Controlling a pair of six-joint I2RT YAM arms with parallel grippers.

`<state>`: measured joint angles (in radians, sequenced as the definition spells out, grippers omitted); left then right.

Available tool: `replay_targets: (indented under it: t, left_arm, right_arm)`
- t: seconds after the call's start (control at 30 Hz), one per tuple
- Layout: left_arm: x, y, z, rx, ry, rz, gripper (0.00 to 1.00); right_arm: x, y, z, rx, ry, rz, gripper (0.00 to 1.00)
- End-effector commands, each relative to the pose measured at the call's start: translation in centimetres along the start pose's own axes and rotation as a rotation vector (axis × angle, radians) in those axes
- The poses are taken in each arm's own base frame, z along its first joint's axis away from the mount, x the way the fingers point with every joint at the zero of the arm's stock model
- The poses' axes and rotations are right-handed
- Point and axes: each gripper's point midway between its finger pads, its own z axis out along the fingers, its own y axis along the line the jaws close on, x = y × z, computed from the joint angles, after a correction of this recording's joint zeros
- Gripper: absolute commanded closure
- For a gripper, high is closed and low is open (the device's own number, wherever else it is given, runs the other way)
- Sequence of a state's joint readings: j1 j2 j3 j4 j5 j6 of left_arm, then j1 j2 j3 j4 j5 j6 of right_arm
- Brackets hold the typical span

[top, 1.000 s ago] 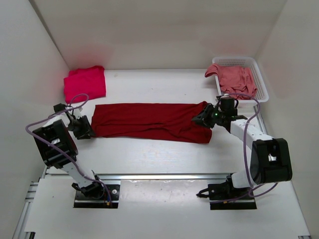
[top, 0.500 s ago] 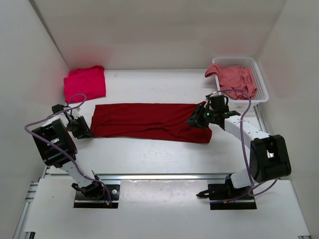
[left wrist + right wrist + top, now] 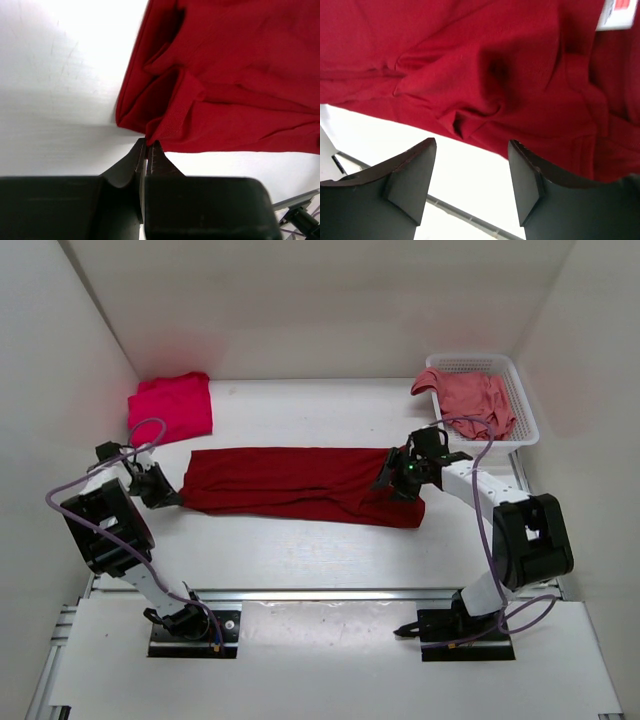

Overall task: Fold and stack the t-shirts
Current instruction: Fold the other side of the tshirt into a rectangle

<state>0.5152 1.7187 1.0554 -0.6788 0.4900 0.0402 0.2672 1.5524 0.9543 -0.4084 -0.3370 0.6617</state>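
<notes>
Tabletop bears crimson t-shirt between folded pink t-shirt and white basket.

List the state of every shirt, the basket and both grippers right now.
dark crimson t-shirt: folded into a long strip, lying flat.
bright pink-red t-shirt: folded, far left.
salmon t-shirt: crumpled in the basket, draped over its rim.
left gripper: shut on the crimson strip's left corner.
right gripper: open over its right end.

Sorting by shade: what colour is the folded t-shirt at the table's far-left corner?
The folded cloth t-shirt is bright pinkish-red, clearest in the top external view.
</notes>
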Motion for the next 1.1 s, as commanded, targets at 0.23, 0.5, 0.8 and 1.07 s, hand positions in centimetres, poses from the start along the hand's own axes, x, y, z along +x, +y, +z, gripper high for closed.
replay_targets:
  t: [0.23, 0.5, 0.8, 1.07]
  left_arm:
    - [-4.8, -2.0, -2.5, 0.06, -0.125, 0.034, 0.99]
    - [-7.2, -3.3, -2.2, 0.058, -0.142, 0.042, 0.99]
    - [-10.6, -4.2, -1.3, 0.039, -0.171, 0.066, 0.97]
    - [-10.9, -3.5, 0.1, 0.003, -0.147, 0.056, 0.95]
  right_arm:
    - [-2.5, 1.3, 2.3, -0.047, -0.002, -0.026, 0.44]
    - [-4.2, 3.0, 2.2, -0.099, -0.04, -0.046, 1.0]
    - [-7.8, 4.8, 0.5, -0.28, -0.086, 0.052, 1.0]
    - [-9.7, 4.7, 2.6, -0.276, -0.049, 0.103, 0.98]
